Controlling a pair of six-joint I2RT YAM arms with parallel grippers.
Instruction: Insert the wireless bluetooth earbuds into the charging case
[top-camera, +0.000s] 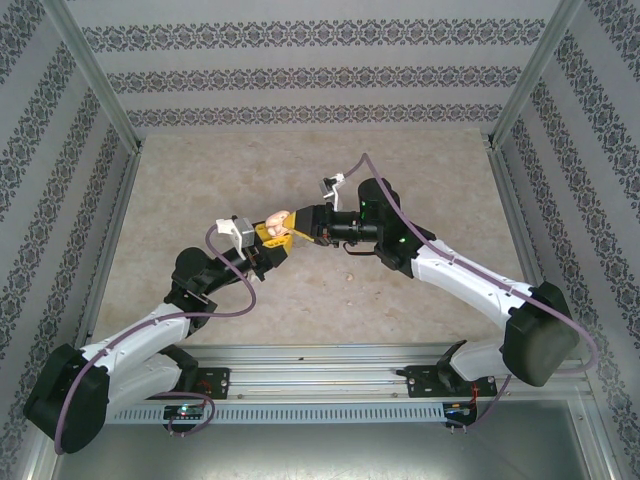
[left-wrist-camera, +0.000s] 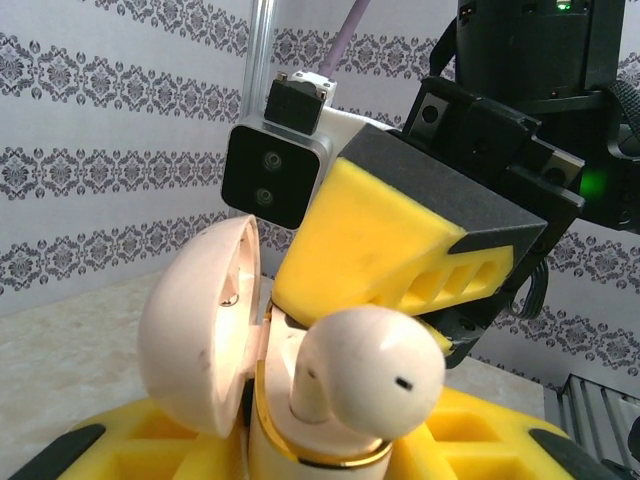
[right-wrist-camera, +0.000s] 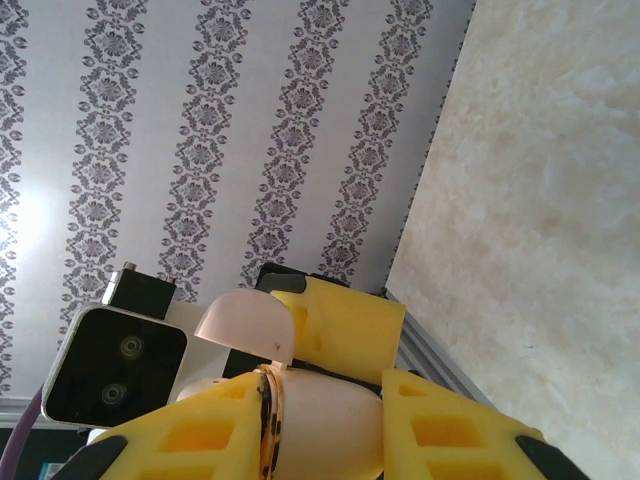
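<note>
The left claw (top-camera: 270, 238) is just on the near side of the charging case (left-wrist-camera: 200, 330). Its two yellow fingers (left-wrist-camera: 150, 440) are closed part way, one on each side of the bottom of the case, while the right claw holds it up. The lid (right-wrist-camera: 245, 325) of the case stands open. One white earbud (left-wrist-camera: 370, 370) sticks out of the top of the case, with its stem down inside the gold ring (left-wrist-camera: 340, 460). The right claw (top-camera: 303, 224) is on the far side of the case and points at it. It is closed part way too, gripping the case. The tan table (top-camera: 200, 180) lies well below the case. The flowery wall (top-camera: 320, 70) is far behind the case.
</note>
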